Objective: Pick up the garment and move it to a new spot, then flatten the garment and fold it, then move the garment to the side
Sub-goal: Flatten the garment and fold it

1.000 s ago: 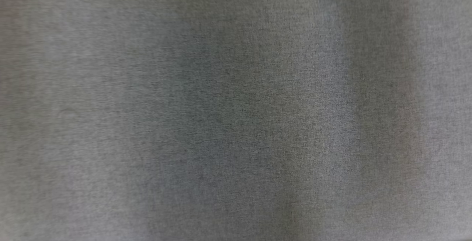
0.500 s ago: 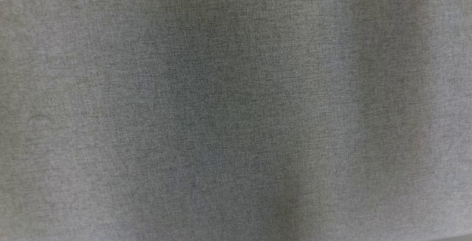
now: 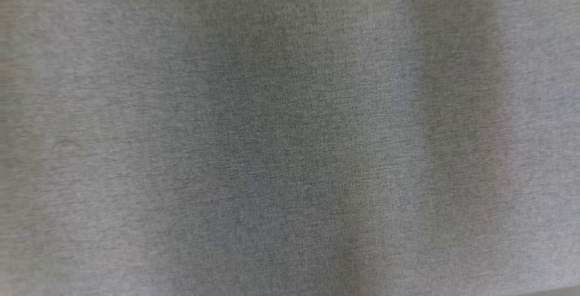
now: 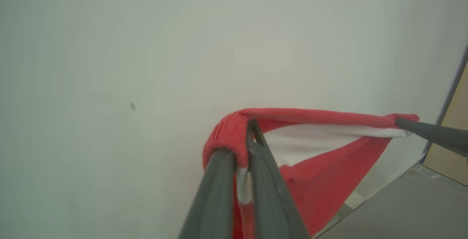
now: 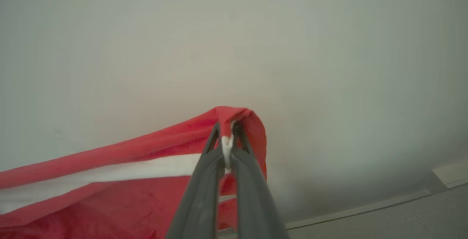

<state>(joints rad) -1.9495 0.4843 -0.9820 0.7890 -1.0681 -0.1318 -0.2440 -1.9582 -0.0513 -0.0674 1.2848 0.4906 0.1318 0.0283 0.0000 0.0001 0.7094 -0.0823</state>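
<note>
The red garment [image 4: 329, 173] with a white band hangs in the air, stretched between both grippers in front of a pale wall [image 4: 146, 48]. The left gripper [image 4: 244, 151] is clamped on one bunched red end, with cloth pinched between its dark fingers. The right gripper [image 5: 226, 136] is closed on the opposite end, a sliver of white fabric squeezed between its tips. From the left wrist, the top hem runs taut to the right gripper, with the body sagging below. A grey floor [image 4: 402, 209] and a tan panel [image 4: 453, 140] lie beyond. The head view gives a blurred grey woven surface [image 3: 290, 133]; what it belongs to cannot be told.
</note>
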